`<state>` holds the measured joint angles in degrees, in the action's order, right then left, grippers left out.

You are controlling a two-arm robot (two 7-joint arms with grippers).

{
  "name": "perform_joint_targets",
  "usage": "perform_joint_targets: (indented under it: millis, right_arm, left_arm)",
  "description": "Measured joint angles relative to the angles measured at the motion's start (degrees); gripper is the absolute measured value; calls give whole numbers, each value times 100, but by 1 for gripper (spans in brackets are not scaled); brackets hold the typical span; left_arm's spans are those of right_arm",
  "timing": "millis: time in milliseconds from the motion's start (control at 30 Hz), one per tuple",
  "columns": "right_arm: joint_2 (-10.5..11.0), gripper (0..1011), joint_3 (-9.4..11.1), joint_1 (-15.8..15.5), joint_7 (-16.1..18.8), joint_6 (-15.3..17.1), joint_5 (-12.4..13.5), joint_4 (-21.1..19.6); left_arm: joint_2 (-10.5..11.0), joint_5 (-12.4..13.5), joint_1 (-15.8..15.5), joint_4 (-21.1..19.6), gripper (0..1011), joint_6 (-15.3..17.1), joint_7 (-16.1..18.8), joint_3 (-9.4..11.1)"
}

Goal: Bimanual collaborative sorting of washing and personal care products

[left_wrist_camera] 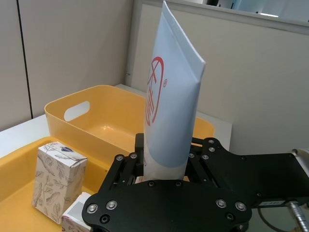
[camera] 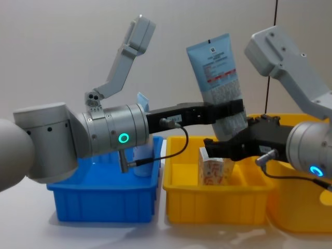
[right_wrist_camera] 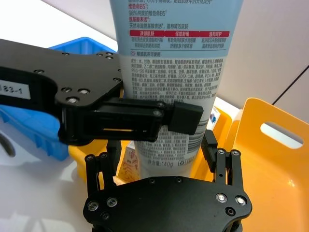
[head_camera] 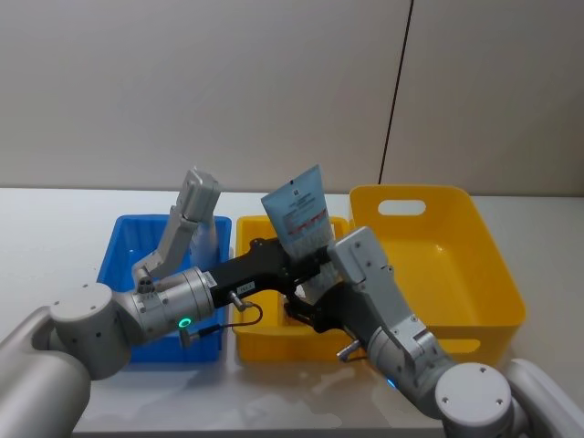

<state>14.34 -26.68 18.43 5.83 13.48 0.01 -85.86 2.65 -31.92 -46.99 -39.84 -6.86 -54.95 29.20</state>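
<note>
Left gripper [camera: 229, 112], reaching in from the tray's [camera: 218, 188] left, is clamped low on the tube [camera: 215, 62], holding it upright with its crimped end up, above the tray. Right gripper [right_wrist_camera: 161, 151] sits just under that grip, jaws spread either side of the tube's lower end, not pinching. It looks like a handover, with the tube kept clear of the cartons [left_wrist_camera: 58, 181] in the tray so the second arm can take it.
</note>
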Motion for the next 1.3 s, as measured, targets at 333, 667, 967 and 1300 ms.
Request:
perform_joint_targets:
  millis: [333, 667, 967, 1300]
  right_arm:
    - [-169, 999, -1, 157, -67, -81, -90, 262]
    - [-252, 753, -2, 236, -101, -128, -137, 385]
    - [-287, 589, -2, 266, -112, -150, -154, 441]
    - [-306, 536, -2, 283, -120, -159, -164, 473]
  left_arm:
    - [0, 0, 0, 0, 348, 0, 0, 0]
    - [0, 0, 0, 0, 348, 0, 0, 0]
    - [0, 0, 0, 0, 348, 0, 3, -1]
    - [-1, 0, 0, 0, 429, -1, 2, 0]
